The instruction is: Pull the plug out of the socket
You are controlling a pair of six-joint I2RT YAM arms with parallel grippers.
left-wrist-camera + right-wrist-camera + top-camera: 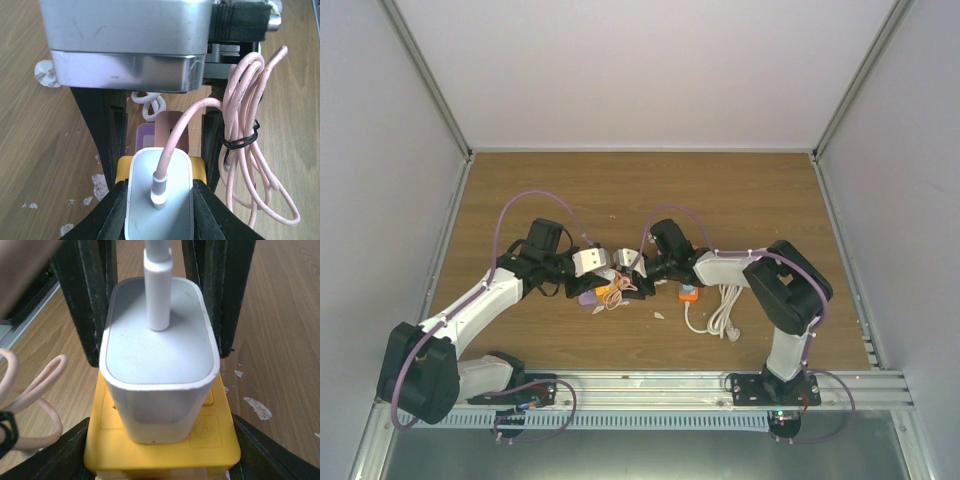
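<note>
A white plug (160, 355) with a pale pink cable (250, 165) sits seated in a yellow socket block (160, 445). My left gripper (160, 210) is shut on the sides of the white plug (160, 200); the yellow socket (125, 167) shows just behind it. My right gripper (162, 455) is shut on the yellow socket, one finger at each side. The left gripper's black fingers (92, 300) show at the top of the right wrist view, clamping the plug. In the top view both grippers (603, 283) (632, 283) meet at mid-table.
A purple block (146, 135) lies beyond the socket, and also shows in the top view (588, 297). The coiled pink cable hangs to the right, tied with a black band. An orange item (689, 293) with a white cord (723, 312) lies under the right arm.
</note>
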